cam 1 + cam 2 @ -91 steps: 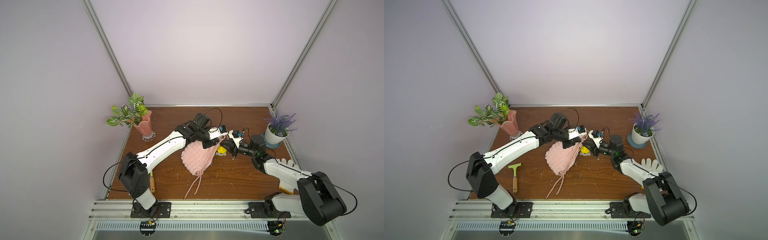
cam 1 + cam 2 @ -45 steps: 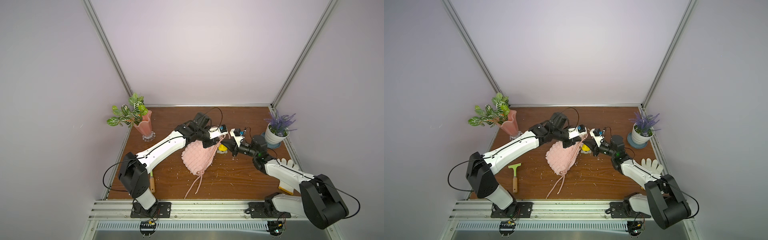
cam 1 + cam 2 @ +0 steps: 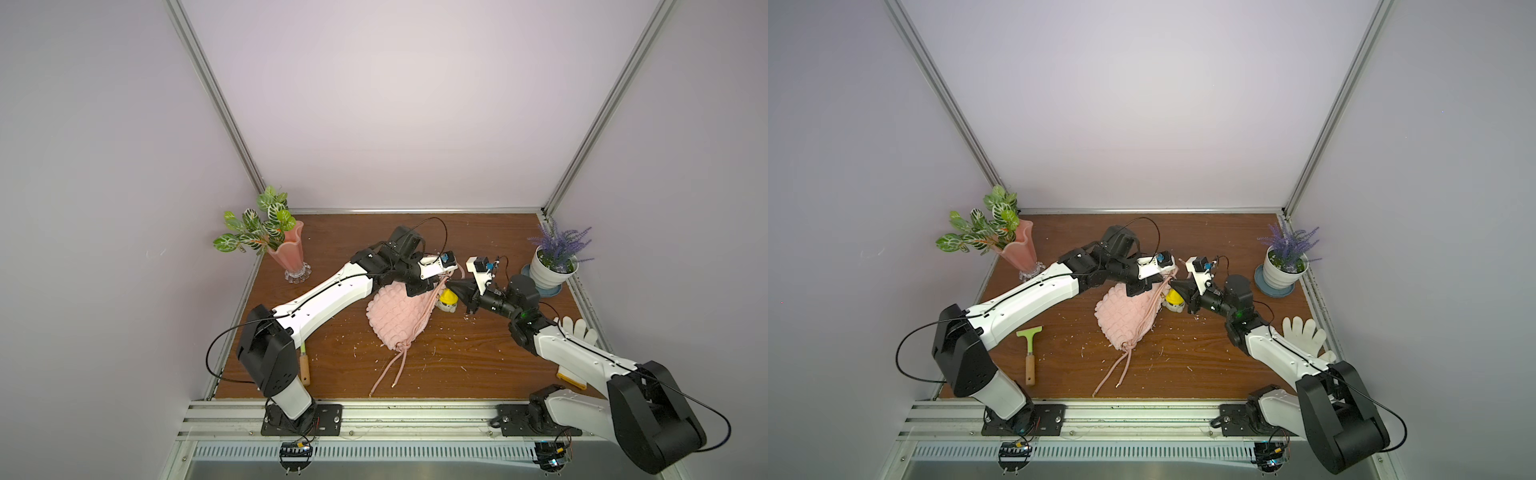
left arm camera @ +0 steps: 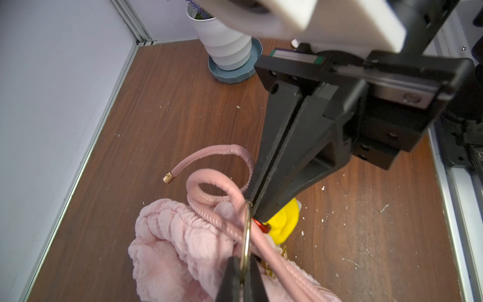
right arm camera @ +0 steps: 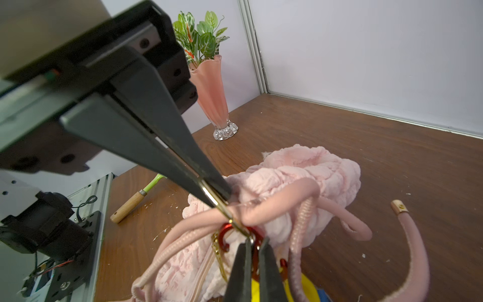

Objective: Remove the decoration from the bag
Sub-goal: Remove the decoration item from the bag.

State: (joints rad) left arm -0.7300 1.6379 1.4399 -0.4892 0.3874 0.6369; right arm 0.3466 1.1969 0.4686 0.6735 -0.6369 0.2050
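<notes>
top views / bag [image 3: 395, 318]: mid-table, its cords trailing toward the near edge.
top views / decoration [image 3: 1173, 301]: on the table, touching the side of the bag that faces the right edge, yellow hat up.
top views / left fingers [image 3: 424, 286], right fingers [image 3: 457, 286]: tips meet over the bag mouth, just above the decoration. Grip unreadable at this range.
left wrist / left fingers [image 4: 231, 279]: clamped on the gold ring [image 4: 247, 235]. The ring is edge-on, its long way running straight out toward the other tips.
left wrist / right fingers [image 4: 282, 162]: closed, tips at the ring's far end, where the red clip [image 4: 261, 226] hangs.
left wrist / decoration [image 4: 283, 222]: just beyond and under the right tips, on the far side of the ring from the left fingers.
right wrist / right fingers [image 5: 241, 272]: pinched narrow at the ring-clip joint, red showing between them, so likely on the clip.
right wrist / left fingers [image 5: 162, 146]: shut on the gold ring [image 5: 224, 209], with a pink cord [image 5: 282, 198] threaded through it.
right wrist / decoration [image 5: 300, 287]: under the right tips, yellow and a bit of blue visible.
call: the ring spans tip to tip and the right arm is nearer the charm. The clip likely has to leave along the ring wire, away from the left fingers.
</notes>
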